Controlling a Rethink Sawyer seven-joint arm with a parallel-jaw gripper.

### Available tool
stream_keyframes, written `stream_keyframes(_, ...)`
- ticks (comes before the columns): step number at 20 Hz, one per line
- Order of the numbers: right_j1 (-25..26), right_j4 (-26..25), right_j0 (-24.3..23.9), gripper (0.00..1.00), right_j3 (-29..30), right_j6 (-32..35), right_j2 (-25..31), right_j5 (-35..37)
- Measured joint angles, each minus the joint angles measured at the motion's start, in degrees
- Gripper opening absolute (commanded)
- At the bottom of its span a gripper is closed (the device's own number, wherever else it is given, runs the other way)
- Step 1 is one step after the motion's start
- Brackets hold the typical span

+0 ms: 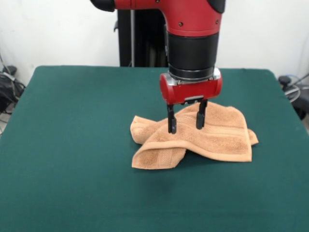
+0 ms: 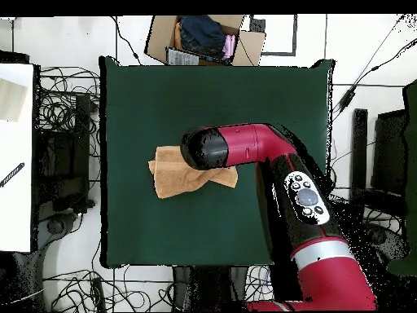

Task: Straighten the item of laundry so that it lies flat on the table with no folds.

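The item of laundry (image 1: 219,137), an orange-tan towel, lies crumpled on the green table (image 1: 72,145), right of centre in the front view. It is folded over itself, with a ribbed band across its middle. My gripper (image 1: 186,128) hangs straight down over the towel's left-middle part, open, with a gap between its two black fingers (image 1: 171,121). Whether their tips touch the towel's raised folds cannot be told. In the overhead view the towel (image 2: 171,178) shows left of the arm's head, which hides the gripper.
A cardboard box (image 2: 204,37) with clothes stands beyond the table's (image 2: 163,98) top edge in the overhead view. Cables lie on the floor around the table. A white surface (image 2: 16,155) sits at the left.
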Motion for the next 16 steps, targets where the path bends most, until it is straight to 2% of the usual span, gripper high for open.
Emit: stream_keyframes(16,0.5,0.1,0.1,1.00,-0.7,0.0,0.0,1.3)
